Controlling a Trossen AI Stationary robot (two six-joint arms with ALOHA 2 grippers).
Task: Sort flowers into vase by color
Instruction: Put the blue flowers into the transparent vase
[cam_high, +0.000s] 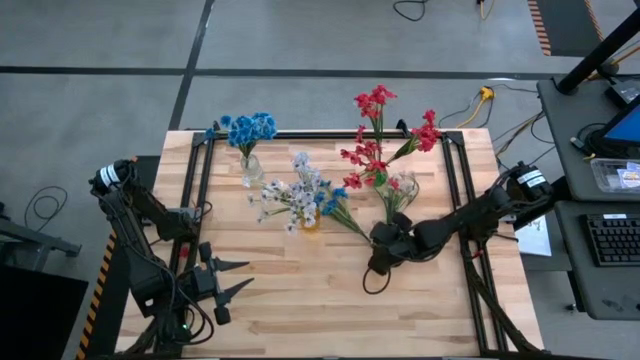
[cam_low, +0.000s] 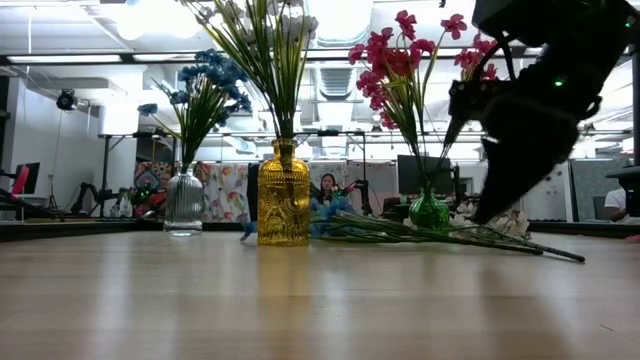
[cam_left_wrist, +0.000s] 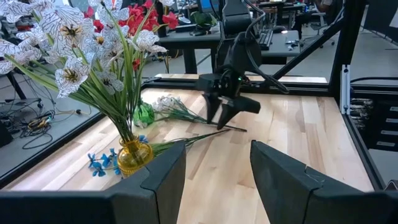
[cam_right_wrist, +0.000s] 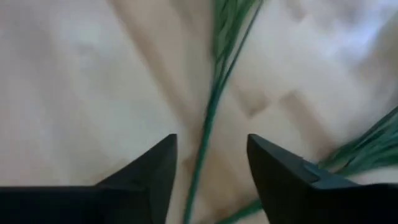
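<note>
Three vases stand mid-table: a clear one with blue flowers (cam_high: 250, 168), an amber one with white flowers (cam_high: 309, 218) and a green one with red flowers (cam_high: 396, 205). A loose sprig with blue blossoms (cam_high: 333, 201) lies flat on the wood beside the amber vase, its thin green stem (cam_right_wrist: 206, 140) running toward the table's right. My right gripper (cam_high: 379, 258) hangs over that stem's end, open and pointing down, one finger on each side of the stem without touching it. My left gripper (cam_high: 236, 277) waits open near the table's near left corner.
In the left wrist view a second loose sprig with pale blossoms (cam_left_wrist: 166, 103) lies by the green vase (cam_left_wrist: 143, 114). Black frame rails (cam_high: 203, 190) run along the table's left and right sides. Bare wood (cam_high: 310, 300) spreads toward the near edge.
</note>
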